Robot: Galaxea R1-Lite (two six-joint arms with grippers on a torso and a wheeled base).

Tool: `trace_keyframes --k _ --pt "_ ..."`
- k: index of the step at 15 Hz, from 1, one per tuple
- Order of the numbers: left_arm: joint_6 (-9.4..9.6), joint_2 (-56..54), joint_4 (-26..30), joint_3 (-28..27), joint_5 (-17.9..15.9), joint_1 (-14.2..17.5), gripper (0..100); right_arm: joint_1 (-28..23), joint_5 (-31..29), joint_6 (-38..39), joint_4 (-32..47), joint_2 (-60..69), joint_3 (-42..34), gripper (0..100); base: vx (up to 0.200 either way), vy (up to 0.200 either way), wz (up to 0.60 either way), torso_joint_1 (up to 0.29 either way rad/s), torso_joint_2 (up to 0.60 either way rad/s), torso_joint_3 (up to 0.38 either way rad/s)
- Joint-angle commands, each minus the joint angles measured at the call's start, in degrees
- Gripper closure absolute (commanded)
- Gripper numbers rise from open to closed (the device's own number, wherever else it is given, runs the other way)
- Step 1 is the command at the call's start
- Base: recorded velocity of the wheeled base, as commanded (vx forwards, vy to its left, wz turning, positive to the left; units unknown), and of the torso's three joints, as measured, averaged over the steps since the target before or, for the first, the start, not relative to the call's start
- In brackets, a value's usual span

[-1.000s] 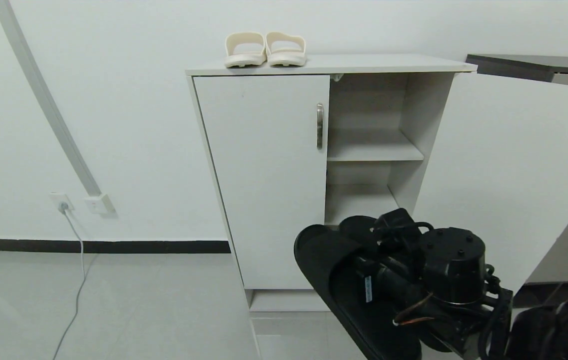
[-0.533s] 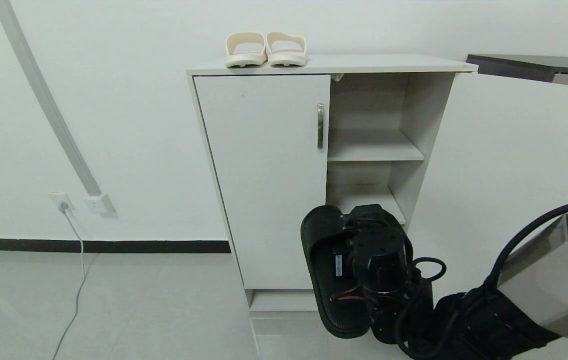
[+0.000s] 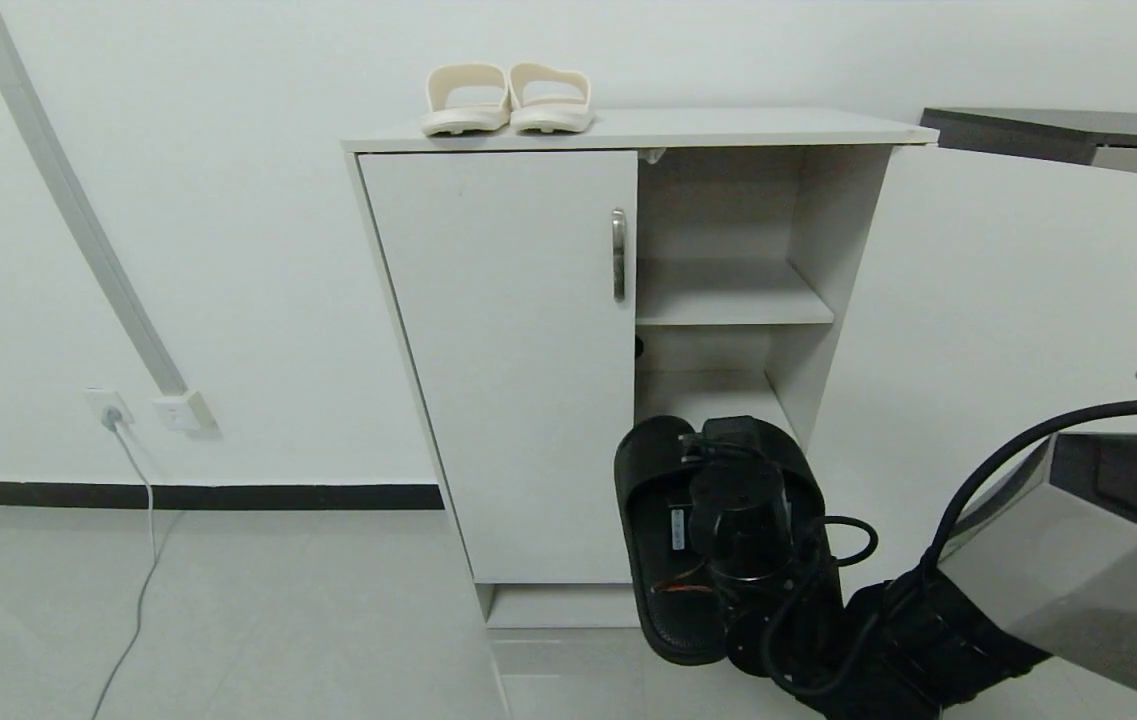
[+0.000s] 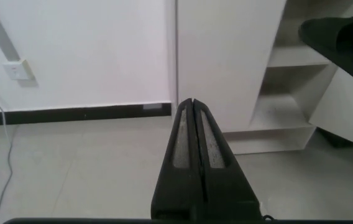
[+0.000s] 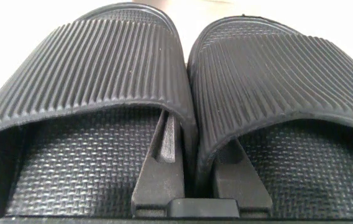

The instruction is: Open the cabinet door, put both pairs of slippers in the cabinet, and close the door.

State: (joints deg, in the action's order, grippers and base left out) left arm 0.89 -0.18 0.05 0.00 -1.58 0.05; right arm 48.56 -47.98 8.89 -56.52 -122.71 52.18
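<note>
While the right-hand cabinet door (image 3: 978, 330) stands swung wide, the right gripper (image 5: 198, 138) holds the pair of black slippers (image 3: 663, 500) low in front of the open compartment. Toes point toward the lower shelf (image 3: 708, 392); whether they have crossed the cabinet's front edge cannot be told. In the right wrist view, 1 finger (image 5: 164, 146) lies under each ribbed strap, and the 2 are narrowed onto the slippers' adjoining inner sides, pinching the pair together side by side, soles down.

The left gripper (image 4: 192, 107) hangs above the floor tiles, well apart from the cabinet (image 3: 628, 128), its fingers pressed flat together with nothing between them.

A pair of cream slippers (image 3: 508, 98) sits on the cabinet top, near its left end, above the left door (image 3: 508, 370). That door is shut, its metal handle (image 3: 618, 254) upright along its inner edge. The upper shelf (image 3: 728, 300) is bare.

Wall to the left: socket (image 3: 108, 408) with a cable (image 3: 143, 560) trailing to the floor.
</note>
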Motion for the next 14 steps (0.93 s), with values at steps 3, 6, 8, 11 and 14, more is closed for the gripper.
trace_keyframes --k 3,6,8,11,14 --pt "-0.01 0.18 0.04 0.0 0.0 -0.05 100 -0.48 -0.01 0.08 -0.09 -0.69 0.12 100 0.0 -0.133 0.0 0.003 0.0 0.002" --pt "-0.01 0.18 0.04 0.0 0.0 0.04 100 -0.74 -0.01 0.08 -0.44 -2.36 0.56 100 0.0 0.0 0.0 0.0 0.0 0.0" --pt "-0.01 0.18 0.04 0.0 0.0 -0.05 100 -0.65 0.26 0.08 -0.53 -3.68 1.53 100 0.0 0.0 0.0 0.0 0.0 0.0" --pt "-0.01 0.18 0.04 0.0 0.0 -0.05 100 -0.65 1.93 0.08 -0.61 -7.37 5.66 100 0.0 0.0 0.0 0.0 0.0 0.0" --pt "-0.01 0.18 0.04 0.0 0.0 -0.05 100 -1.53 2.02 0.17 -0.7 -10.27 7.77 100 0.0 0.0 0.0 0.0 0.0 0.0"
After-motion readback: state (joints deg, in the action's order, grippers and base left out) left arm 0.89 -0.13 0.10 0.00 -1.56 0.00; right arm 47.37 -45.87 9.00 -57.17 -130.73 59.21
